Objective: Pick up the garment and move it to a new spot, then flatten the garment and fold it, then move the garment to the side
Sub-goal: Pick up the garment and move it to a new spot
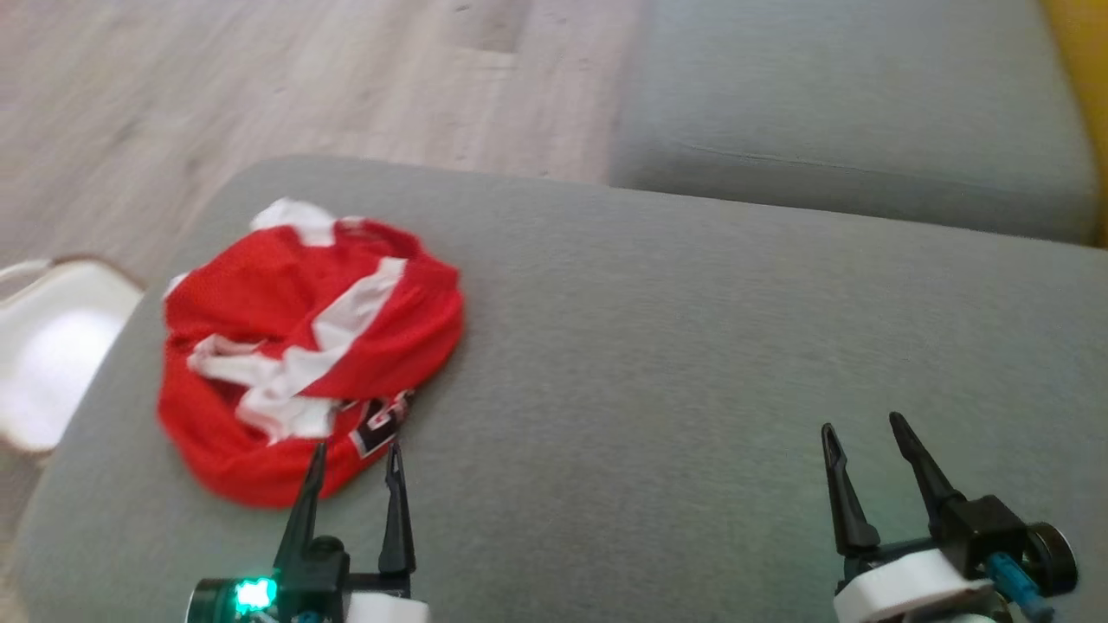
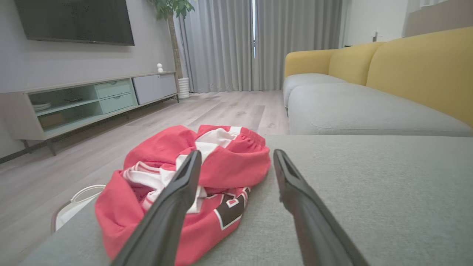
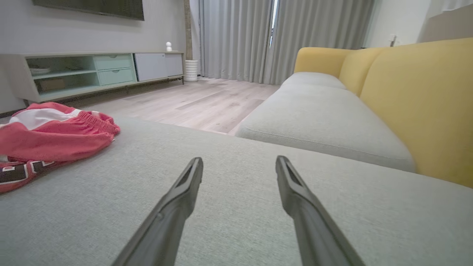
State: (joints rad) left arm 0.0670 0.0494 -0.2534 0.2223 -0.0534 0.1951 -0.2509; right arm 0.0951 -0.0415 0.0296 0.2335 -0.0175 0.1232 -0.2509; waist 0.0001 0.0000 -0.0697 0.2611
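Head view — garment (image 1: pixel 294 346) crumpled on cushion (image 1: pixel 649 363); left gripper (image 1: pixel 357 446) by its edge; right gripper (image 1: pixel 862 423) well clear — both jaws apart.

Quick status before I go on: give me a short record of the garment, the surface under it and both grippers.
garment: red and white, crumpled in a heap, not flattened or folded
surface: grey cushion; the garment lies near its left end
left gripper: open, fingertips at the garment's near edge, holding nothing
right gripper: open, over bare cushion, well apart from the garment
task step: pick-up not yet done
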